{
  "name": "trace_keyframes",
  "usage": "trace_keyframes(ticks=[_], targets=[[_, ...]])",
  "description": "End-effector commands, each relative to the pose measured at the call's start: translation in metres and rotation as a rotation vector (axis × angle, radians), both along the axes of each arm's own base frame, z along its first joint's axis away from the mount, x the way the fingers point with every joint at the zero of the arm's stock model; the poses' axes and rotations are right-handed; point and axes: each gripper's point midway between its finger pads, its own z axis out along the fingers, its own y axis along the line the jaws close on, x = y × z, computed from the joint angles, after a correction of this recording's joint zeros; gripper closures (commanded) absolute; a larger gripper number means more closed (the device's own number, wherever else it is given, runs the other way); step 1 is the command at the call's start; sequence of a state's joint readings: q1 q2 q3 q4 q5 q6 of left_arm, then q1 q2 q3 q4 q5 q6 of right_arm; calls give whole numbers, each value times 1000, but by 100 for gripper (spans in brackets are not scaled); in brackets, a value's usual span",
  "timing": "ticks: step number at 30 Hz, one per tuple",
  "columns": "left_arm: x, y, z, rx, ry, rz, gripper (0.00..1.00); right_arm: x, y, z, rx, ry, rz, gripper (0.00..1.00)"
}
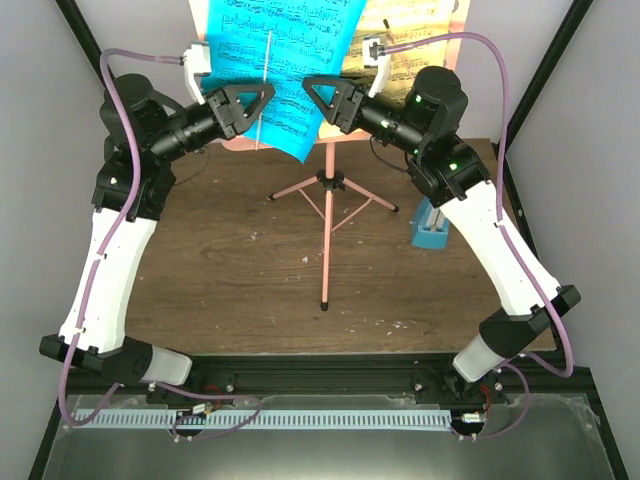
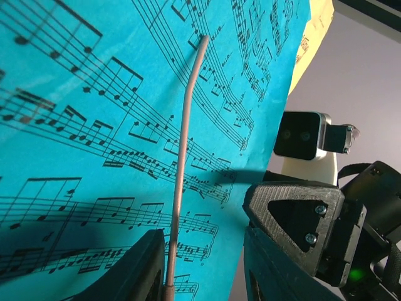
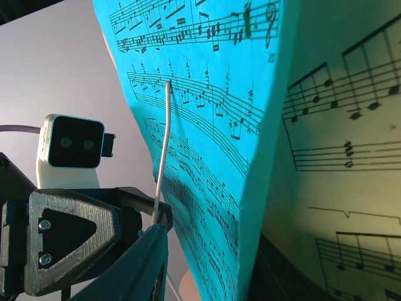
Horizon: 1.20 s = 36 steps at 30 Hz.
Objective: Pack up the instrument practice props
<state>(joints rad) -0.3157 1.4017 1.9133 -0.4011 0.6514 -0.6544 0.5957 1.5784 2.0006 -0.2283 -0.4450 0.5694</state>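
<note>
— Backdrop and surface, item one?
— Pale grey walls (image 1: 30, 150) on either side. Below them a brown wooden table (image 1: 220, 270), scuffed, as I see it from the overhead camera.
— Item two?
— One salmon-pink tripod music stand (image 1: 326, 215), upright at the table's middle, legs splayed. One thin pink wire retainer (image 2: 182, 157) lies across the paper on its desk.
— Paper?
— One blue printed music sheet (image 1: 280, 50) on the desk, under that wire. One yellow printed music sheet (image 1: 410, 40) to its right, partly behind the blue one.
— Item four?
— One small blue wedge metronome (image 1: 432, 228), standing on the table right of the stand, near one leg tip and just beside my right arm.
— Tools?
— For the left gripper (image 1: 245, 100), fingers spread, holding nothing; in its wrist view the wire and the blue sheet's edge show in the gap. For the right gripper (image 1: 330, 95), likewise spread and empty, the blue sheet's edge running up between its fingers. Both hover at the sheet's lower part, facing each other, apart.
</note>
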Motion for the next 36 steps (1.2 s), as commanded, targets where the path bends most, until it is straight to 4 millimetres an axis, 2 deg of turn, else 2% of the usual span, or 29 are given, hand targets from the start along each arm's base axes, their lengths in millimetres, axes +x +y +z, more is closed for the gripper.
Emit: trace_keyframes(ticks=[1,9,13,20,24,36], targets=[[-10,-2,24,-28,-70,-34,64,-2,-7,22,37,-57,-11,68],[-3,-4,23,-29,-65,-37,68,2,-9,22,37,-62,-28,77],[-2,-4,24,-28,-72,-36,77,3,-9,22,36,-64,-32,83],[0,-4,21,-13,-78,-25,100,4,-10,21,32,-68,-38,94],[-1,-4,19,5,-103,-26,100,5,-10,21,31,-70,-41,99],[-20,-5,23,63,-268,-57,100,-2,-15,29,32,-99,-47,99]])
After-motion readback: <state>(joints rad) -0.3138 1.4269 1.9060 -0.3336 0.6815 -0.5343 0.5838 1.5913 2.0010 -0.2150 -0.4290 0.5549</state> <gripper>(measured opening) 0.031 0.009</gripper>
